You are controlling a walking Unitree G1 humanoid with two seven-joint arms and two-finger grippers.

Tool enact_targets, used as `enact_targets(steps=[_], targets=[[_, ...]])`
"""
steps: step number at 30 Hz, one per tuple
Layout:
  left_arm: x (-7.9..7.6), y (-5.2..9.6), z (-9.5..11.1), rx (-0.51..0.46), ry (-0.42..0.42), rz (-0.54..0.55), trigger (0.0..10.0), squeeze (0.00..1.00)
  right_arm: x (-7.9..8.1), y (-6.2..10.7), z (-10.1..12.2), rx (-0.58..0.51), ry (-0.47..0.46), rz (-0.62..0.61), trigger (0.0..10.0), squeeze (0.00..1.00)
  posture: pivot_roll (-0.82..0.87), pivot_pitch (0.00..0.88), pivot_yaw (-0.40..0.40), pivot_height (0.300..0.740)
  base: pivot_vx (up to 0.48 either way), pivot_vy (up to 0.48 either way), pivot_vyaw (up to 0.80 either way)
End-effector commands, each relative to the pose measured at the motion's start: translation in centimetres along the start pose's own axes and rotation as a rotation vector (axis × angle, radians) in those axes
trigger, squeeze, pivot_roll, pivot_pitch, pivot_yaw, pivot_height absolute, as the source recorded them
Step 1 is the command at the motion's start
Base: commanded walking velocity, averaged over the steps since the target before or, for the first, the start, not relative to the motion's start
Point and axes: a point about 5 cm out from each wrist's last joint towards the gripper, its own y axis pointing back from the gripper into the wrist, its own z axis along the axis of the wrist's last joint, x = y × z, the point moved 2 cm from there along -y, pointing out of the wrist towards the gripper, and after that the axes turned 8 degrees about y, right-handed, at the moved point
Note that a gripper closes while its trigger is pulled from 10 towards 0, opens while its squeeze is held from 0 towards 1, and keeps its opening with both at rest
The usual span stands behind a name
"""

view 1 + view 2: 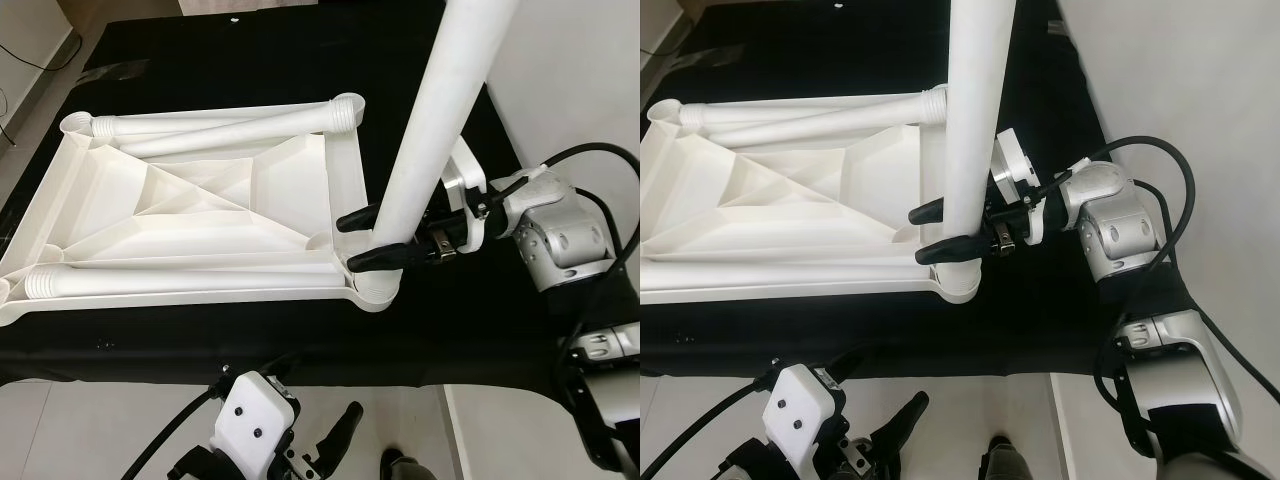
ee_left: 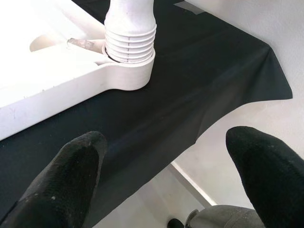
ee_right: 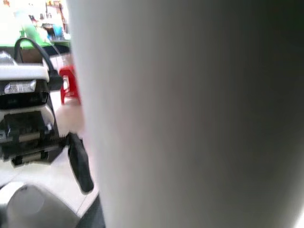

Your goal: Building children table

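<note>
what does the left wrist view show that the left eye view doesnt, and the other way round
Left wrist view alone: the ribbed threaded end of the upright white plastic table leg, seated in the corner socket of the white tabletop, seen close, with the left gripper open and apart from it.

Left eye view alone: the whole upside-down white ribbed plastic tabletop, three more white legs lying on it, and the right gripper shut around the upright leg.

Both: the black cloth, the upright leg in its corner socket, and the left gripper low at the table's near edge.
</note>
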Motion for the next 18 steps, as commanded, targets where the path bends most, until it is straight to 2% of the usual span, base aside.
enact_targets(steps=[1,5,7,9,12,16,18], targets=[[-0.2,0.3,-0.4,0.025,0.005,-0.009,10.0,0.00,1.8,-1.4,-2.8,0.033,-0.139,0.082,10.0,0.00,0.09,0.298,0.042,0.740,0.000,0.000,0.00],[-0.3,0.3,-0.4,0.024,0.006,-0.009,10.0,0.00,1.4,-1.9,-3.2,0.035,-0.137,0.043,10.0,0.00,0.09,0.300,0.040,0.740,0.000,0.000,0.00],[-0.2,0.3,-0.3,0.023,0.006,-0.008,10.0,0.00,0.8,-2.5,-3.8,0.053,-0.142,-0.050,10.0,0.00,0.09,0.305,0.041,0.740,0.000,0.000,0.00],[-0.2,0.3,-0.3,0.022,0.007,-0.007,10.0,0.00,0.6,-2.6,-4.0,0.060,-0.149,-0.084,10.0,0.00,0.09,0.305,0.041,0.740,0.000,0.000,0.00],[-0.2,0.3,-0.3,0.022,0.007,-0.007,10.0,0.00,0.5,-2.6,-4.0,0.063,-0.154,-0.105,10.0,0.00,0.09,0.305,0.041,0.740,0.000,0.000,0.00],[-0.1,0.3,-0.3,0.022,0.006,-0.009,10.0,0.00,0.6,-2.3,-4.4,0.105,-0.163,-0.249,10.0,0.00,0.08,0.309,0.043,0.740,0.000,0.000,0.00],[-0.1,0.3,-0.3,0.022,0.006,-0.009,10.0,0.00,0.6,-2.3,-4.4,0.105,-0.163,-0.249,10.0,0.00,0.08,0.309,0.043,0.740,0.000,0.000,0.00]])
